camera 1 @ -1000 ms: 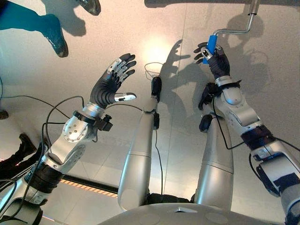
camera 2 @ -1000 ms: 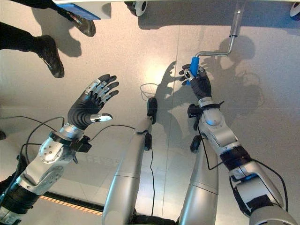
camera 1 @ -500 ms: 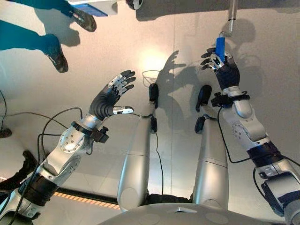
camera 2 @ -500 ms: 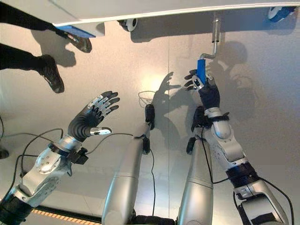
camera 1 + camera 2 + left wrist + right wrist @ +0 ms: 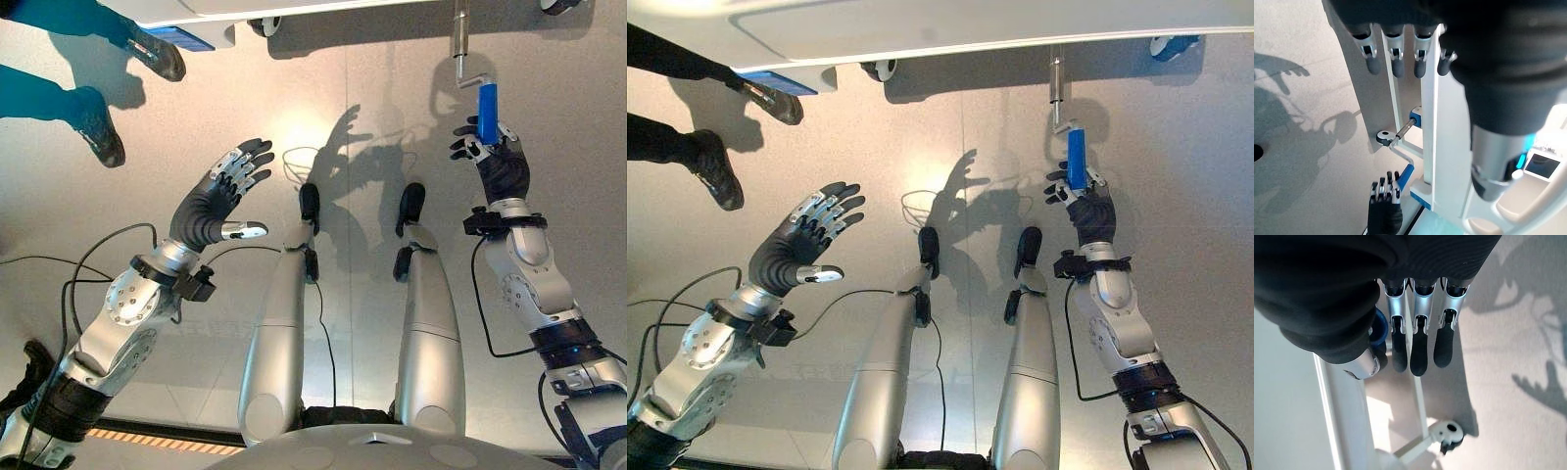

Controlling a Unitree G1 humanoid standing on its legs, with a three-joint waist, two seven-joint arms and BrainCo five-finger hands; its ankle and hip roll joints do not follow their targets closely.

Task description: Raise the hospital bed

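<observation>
At the far edge of the scene we see the hospital bed [image 5: 950, 29], its pale frame running left to right above the grey floor [image 5: 372, 127], with a caster [image 5: 263, 25] under it and another caster [image 5: 1164, 45] at far right. A person's legs [image 5: 69, 98] stand at far left, well apart from the work.

From under the bed frame at far right, a metal crank shaft [image 5: 458, 29] projects toward us and bends into the crank's blue handle [image 5: 487, 101].

Our right hand [image 5: 495, 162] grasps that blue handle: the fingers [image 5: 1418, 347] curl beside it and the thumb closes from the other side, with the blue grip showing between them in the right wrist view. The handle stands just near of the shaft.

Our left hand [image 5: 220, 196] hangs released at near left, fingers spread and straight, holding nothing, well apart from the crank.

We judge the step in hand to be cranking, part-way round a turn. The bed's height cannot be read from here, so overall progress cannot be told.

The next move calls for carrying the handle round the shaft axis in a steady circle, keeping the grasp firm and letting the wrist follow the handle so that it does not slip free.
</observation>
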